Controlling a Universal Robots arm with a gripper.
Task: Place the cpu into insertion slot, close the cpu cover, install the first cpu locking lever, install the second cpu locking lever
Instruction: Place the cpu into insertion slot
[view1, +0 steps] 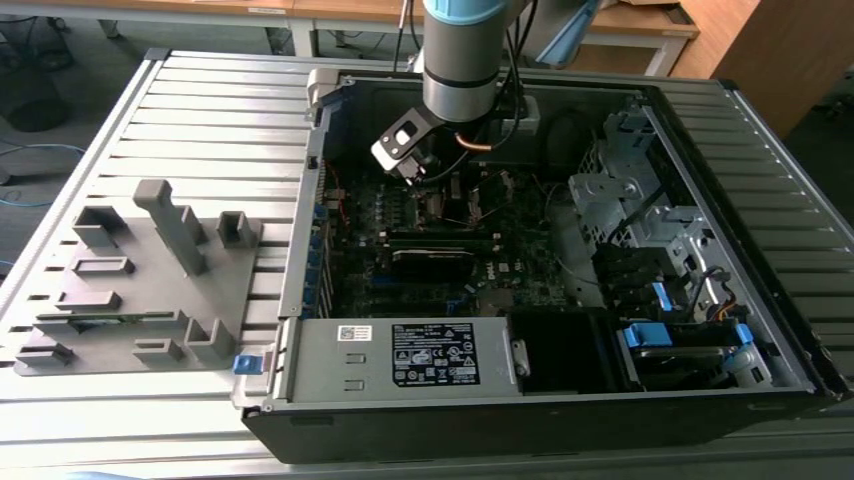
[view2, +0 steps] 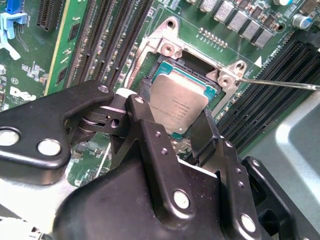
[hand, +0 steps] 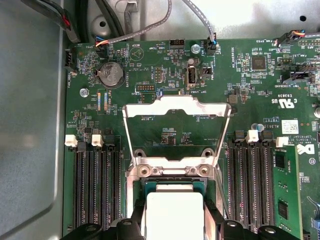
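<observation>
cpu (view2: 177, 102) over insertion slot (view2: 172, 59), cpu cover (hand: 175, 105) open

Slatted grey metal table (view1: 200, 110) is carrying two items in the exterior view. Open computer case (view1: 561, 425) is lying on its side, spanning centre to 3 o'clock. Grey fixture plate (view1: 134, 300) with upright blocks is sitting at 8 o'clock, just beside the case.

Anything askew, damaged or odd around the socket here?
Nothing stands out. The cpu, gripped by the pincer, lies square to the slot; whether it is seated is unclear. The cover is swung open and looks unbent.
</observation>
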